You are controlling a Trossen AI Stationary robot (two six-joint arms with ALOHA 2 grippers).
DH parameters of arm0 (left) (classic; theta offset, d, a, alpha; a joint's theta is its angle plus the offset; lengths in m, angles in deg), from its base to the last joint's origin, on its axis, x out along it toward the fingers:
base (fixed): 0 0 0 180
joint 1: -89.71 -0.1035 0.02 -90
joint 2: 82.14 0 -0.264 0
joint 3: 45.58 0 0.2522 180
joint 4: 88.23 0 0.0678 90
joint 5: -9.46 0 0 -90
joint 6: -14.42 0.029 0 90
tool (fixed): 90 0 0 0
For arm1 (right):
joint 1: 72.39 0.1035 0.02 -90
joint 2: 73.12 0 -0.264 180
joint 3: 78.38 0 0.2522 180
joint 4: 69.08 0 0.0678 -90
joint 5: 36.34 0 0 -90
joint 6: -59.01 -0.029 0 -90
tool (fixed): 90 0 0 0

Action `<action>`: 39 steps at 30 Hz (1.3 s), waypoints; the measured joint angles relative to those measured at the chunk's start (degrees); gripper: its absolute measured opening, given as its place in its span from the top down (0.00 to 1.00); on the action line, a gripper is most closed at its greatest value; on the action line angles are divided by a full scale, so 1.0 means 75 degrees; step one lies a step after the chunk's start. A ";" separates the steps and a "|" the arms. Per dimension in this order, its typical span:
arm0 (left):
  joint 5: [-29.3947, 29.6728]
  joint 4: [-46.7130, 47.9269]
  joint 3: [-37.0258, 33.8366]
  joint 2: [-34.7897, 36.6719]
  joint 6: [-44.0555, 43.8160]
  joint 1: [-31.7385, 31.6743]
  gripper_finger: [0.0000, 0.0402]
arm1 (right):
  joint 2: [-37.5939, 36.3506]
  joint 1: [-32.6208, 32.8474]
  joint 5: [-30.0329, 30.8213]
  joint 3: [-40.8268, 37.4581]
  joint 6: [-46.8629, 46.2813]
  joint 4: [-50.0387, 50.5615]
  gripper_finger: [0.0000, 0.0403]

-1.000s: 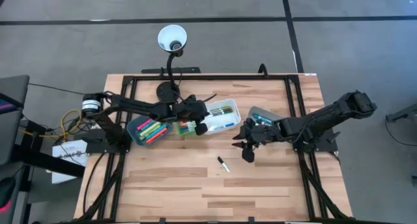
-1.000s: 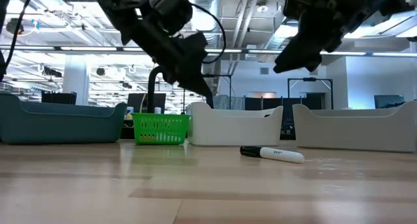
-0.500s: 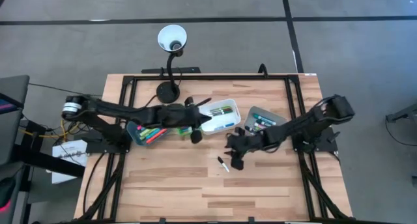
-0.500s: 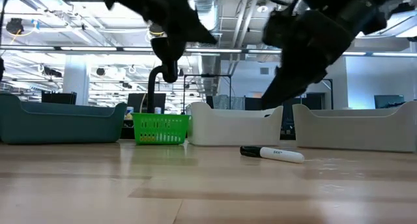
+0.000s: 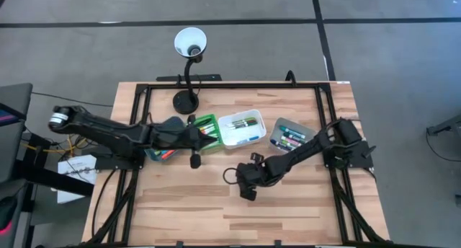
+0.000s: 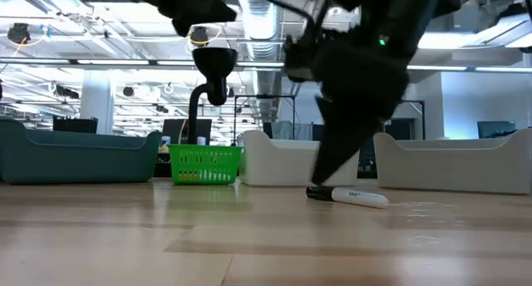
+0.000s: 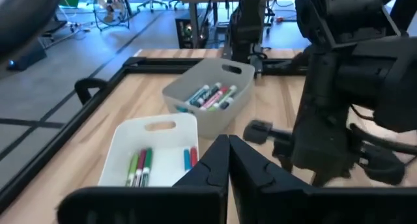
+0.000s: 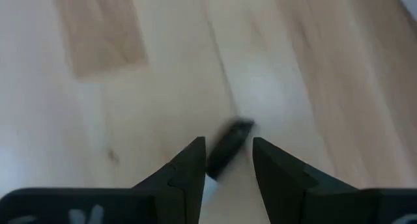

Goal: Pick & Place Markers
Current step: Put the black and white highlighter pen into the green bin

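Observation:
One marker point(image 6: 349, 196), white with a black cap, lies flat on the bare wood in the middle of the table. My right gripper point(image 5: 247, 192) slants down over it, open. In the right wrist view its fingers point(image 8: 189, 165) stand on either side of the marker's black end point(image 8: 226, 149); I cannot tell whether they touch it. In the high view the gripper hides the marker. My left gripper point(image 5: 193, 160) hangs shut and empty above the table, just near of the bins. Coloured markers lie in the white bin point(image 5: 241, 129) and the grey bin point(image 5: 292, 136).
A teal bin point(image 5: 153, 151) lies partly under my left arm, with a green basket point(image 5: 208, 130) beside it. A white lamp point(image 5: 189, 42) stands on the far edge. The near half of the table is bare wood point(image 5: 216, 215). A black frame rims the table.
My right gripper has come down and toward the table's near-left, tipping steeply downward, until its open fingers straddle the marker. My left gripper, still shut, has drawn back from over the bins toward the table's left and risen. The marker has stayed put.

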 joint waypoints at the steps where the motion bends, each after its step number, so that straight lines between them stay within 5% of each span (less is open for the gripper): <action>1: 0.0000 -0.0001 -0.0099 0.0089 -0.0003 0.0000 0.99 | 0.0089 0.0006 -0.0010 0.0043 -0.0007 0.0157 0.71; 10: -0.0003 -0.0076 -0.0447 0.0294 -0.0017 0.0001 0.99 | 0.0493 -0.0133 -0.0120 0.0096 -0.0261 0.0084 0.72; 17: 0.0000 -0.0360 -0.0445 0.0400 -0.0017 0.0188 0.99 | 0.0455 -0.0217 -0.0359 0.0047 0.0796 -0.0320 0.90; 23: -0.0003 -0.0893 -0.0445 0.0507 0.0003 0.0678 0.99 | 0.0479 -0.0477 -0.0282 0.0432 0.1394 -0.0727 0.91; 32: 0.0008 -0.1639 -0.0436 0.1216 0.0404 0.2049 0.99 | 0.0444 -0.1513 0.0871 0.2189 0.4414 -0.1761 0.87; 39: -0.0017 -0.1705 -0.0436 0.1475 0.1245 0.3108 0.99 | 0.0587 -0.2612 -0.0095 0.2511 0.6314 -0.2869 0.89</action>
